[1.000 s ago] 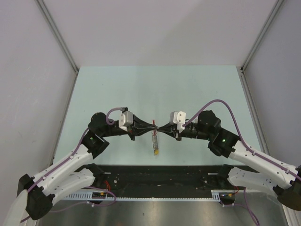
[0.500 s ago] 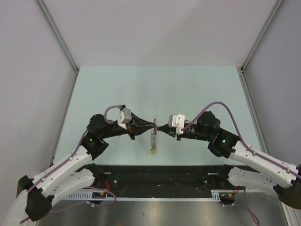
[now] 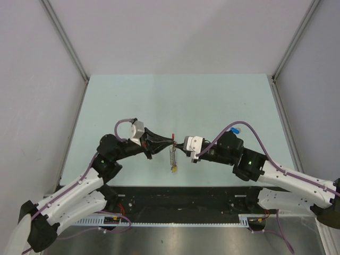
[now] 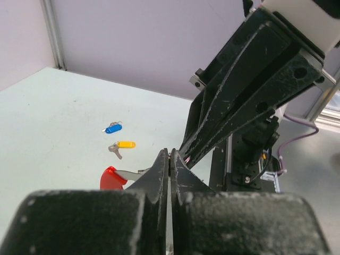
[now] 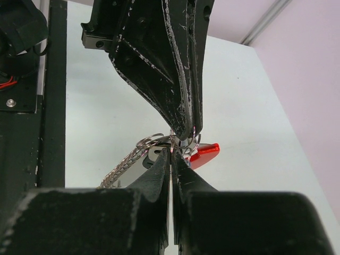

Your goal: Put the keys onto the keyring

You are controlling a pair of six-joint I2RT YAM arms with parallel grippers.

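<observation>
The pale green desk [image 3: 133, 101] carries little. Above it the left arm [image 3: 79, 186] and the right arm [image 3: 287, 178] reach in from either side and meet tip to tip.

The left pincer [image 4: 169, 154] has its fingers pressed together with only a hairline slit between them, and it is clamped on the keyring [image 5: 154, 141]. A red curved section [image 4: 109, 178] and a strip of silver metal jut out just beside its tip. The right pincer [image 5: 171, 153] is likewise squeezed shut on thin metal of the same bunch, nose to nose with the other. I cannot tell which loop of wire either one grips.

The keyring sits right at the two tips. Its long axis runs across the line of the pincers: the red section pokes out on their far side, and a braided chain [image 3: 171, 155] trails away on the side toward the arm bases, ending in a small yellow piece [image 3: 174, 170]. I cannot tell whether that end touches the desk.

Well beyond the left pincer's tip, two loose keys lie flat on the desk, near one another but apart. The yellow-tagged key [image 4: 124, 144] is the closer to the pincer, the blue-tagged key [image 4: 112, 128] farther out. From above, the blue-tagged key shows behind the right pincer, beside that arm's cable.
</observation>
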